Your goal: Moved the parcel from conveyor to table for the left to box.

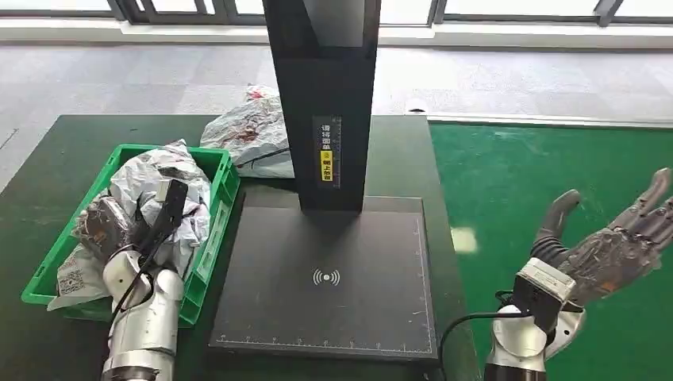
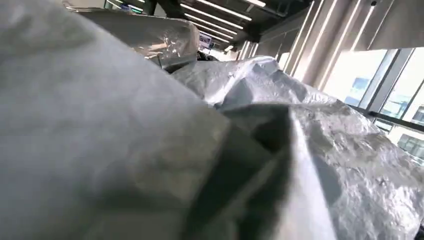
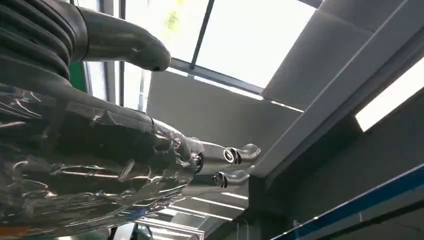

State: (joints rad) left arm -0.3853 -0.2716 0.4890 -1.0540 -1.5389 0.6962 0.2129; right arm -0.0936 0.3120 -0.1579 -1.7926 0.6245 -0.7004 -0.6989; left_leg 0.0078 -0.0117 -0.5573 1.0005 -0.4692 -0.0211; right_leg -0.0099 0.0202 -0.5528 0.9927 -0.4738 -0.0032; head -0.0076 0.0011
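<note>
Left hand (image 1: 119,230) is down in the green plastic crate (image 1: 216,176) among crumpled grey poly-bag parcels (image 1: 155,178); its fingers are hidden, so cannot tell whether it grips one; boxing step appears to be in hand. Right hand (image 1: 615,242) hovers palm-up, fingers spread, holding nothing, over the green conveyor belt (image 1: 508,182); another grey parcel (image 1: 250,135) lies on the dark table (image 1: 48,175) behind the crate; next move likely needs the left hand lifted out and the right sent for that parcel or a fresh one.
</note>
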